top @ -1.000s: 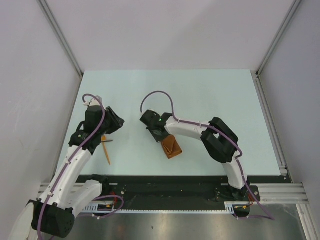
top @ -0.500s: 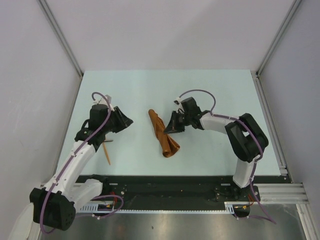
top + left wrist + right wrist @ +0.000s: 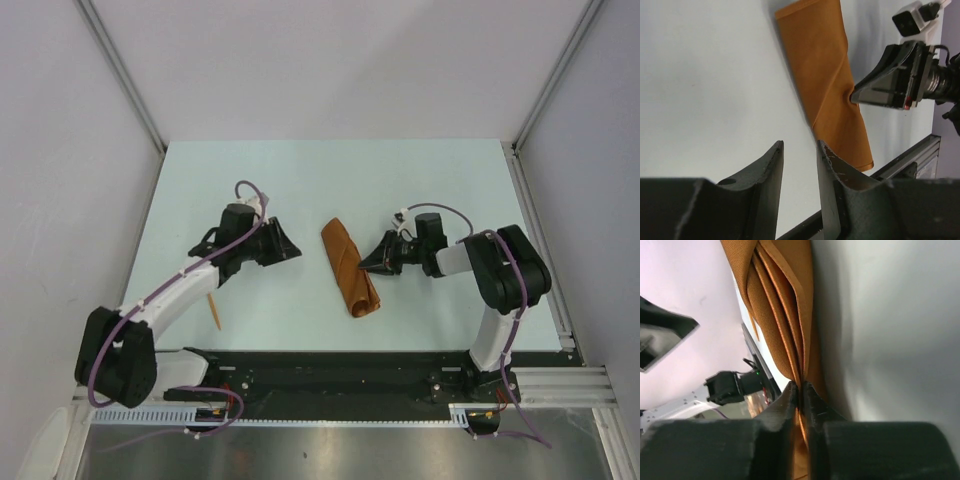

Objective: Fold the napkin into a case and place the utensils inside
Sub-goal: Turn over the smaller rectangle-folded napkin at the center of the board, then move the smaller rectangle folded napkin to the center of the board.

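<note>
The napkin (image 3: pixel 346 256), a matte rust-orange cloth with fine woven ribbing, lies folded into a narrow, layered strip on the pale table (image 3: pixel 440 180), between the two arms. The right gripper (image 3: pixel 370 267) has its black fingers (image 3: pixel 780 412) pressed together on a fold at the strip's right edge. The left gripper (image 3: pixel 295 254) hovers just left of the cloth, jaws a narrow gap apart, holding nothing. A slim orange stick-like utensil (image 3: pixel 213 311) lies beside the left arm.

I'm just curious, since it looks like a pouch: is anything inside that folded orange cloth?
At the pinched edge of the napkin, held by the right gripper, only cloth layers show. One orange stick lies outside, by the left arm. Deeper inside is covered.
</note>
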Controlling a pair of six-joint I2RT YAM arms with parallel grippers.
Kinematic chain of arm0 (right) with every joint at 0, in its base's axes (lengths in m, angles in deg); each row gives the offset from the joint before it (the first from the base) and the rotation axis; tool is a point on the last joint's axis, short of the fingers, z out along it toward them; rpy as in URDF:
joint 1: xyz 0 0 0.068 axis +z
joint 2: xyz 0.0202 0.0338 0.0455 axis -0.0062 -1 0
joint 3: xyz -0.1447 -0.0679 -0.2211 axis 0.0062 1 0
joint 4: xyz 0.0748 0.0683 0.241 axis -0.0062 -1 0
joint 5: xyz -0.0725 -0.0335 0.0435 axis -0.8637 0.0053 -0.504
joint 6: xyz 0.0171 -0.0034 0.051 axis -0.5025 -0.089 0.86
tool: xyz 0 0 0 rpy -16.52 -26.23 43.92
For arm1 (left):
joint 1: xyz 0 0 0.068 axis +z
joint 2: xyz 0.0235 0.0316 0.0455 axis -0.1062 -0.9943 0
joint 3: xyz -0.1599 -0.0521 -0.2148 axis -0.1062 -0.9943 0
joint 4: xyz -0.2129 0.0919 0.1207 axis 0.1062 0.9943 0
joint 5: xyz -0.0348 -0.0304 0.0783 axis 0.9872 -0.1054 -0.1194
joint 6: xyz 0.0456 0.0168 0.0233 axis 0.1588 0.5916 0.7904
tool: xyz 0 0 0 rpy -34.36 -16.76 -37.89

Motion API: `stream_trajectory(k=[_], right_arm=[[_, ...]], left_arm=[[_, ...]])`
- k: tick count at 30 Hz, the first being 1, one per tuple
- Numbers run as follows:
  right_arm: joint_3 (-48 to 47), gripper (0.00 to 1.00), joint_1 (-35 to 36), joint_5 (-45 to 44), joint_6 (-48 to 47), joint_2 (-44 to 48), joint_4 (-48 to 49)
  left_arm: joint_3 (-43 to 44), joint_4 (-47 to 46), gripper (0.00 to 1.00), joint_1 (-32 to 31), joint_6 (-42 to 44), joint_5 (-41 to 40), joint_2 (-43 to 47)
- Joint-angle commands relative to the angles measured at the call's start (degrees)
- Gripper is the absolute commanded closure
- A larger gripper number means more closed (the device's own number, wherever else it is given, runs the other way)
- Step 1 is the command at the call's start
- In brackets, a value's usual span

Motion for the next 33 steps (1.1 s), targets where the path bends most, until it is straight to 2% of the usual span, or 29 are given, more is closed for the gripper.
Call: stream_trajectory(k=[1,3,4,7,10,13,15,17,20,26,29,33], right_arm=[[-0.03,0.62,-5.67,3.21,-8.05,0.54,-5.09],[-3.44,0.45,-6.38,-3.36,-16.04,6.77,-17.67],[-5.37,0.44,-5.51,-12.01,-24.09,8.7,-30.61],[-12.15,0.41,-1.55,-25.04,-29.16,15.12,-43.44],[-15.67,0.41,3.89,-30.53,-30.41,18.47,-50.13],[-15.42,0.5,10.73,-29.77,-27.61,20.76,-51.06],[-12.53,0.59,13.82,-26.88,-22.43,21.46,-45.99],[-10.41,0.71,18.04,-23.09,-17.52,20.77,-42.19],[-8.3,0.8,21.74,-24.66,-17.04,18.74,-40.5],[-5.75,0.86,25.43,-26.76,-17.49,16.55,-40.5],[-4.78,0.86,25.79,-34.13,-16.61,16.02,-43.13],[-4.34,0.86,24.92,-49.14,-14.15,15.32,-46.65]], left_arm=[[4.67,-4.92,0.63,-2.8,-1.77,1.4,-5.01],[5.2,-4.74,0.62,-2.8,-1.33,-0.26,-4.93],[5.38,-4.39,0.61,-2.8,-0.9,-0.88,-4.76],[7.31,-3.6,0.59,-2.8,0.86,-0.02,-6.5],[10.82,-5.52,0.62,-3.59,0.52,5.33,-12.12],[16.26,-6.58,0.65,-5.35,-0.53,7.46,-18.45],[18.91,-6.4,0.68,-5.97,-1.59,6.68,-20.39],[18.4,-7.89,0.68,-6.14,-2.73,4.75,-19.7],[16.99,-7.55,0.68,-6.14,-2.56,3.51,-17.42],[11.2,-4.13,0.68,-5.7,-0.02,0.08,-9.96],[8.82,-2.02,0.67,-4.39,0.95,-0.54,-6.35],[5.56,-0.96,0.66,-2.89,1.3,-0.62,-1.16]])
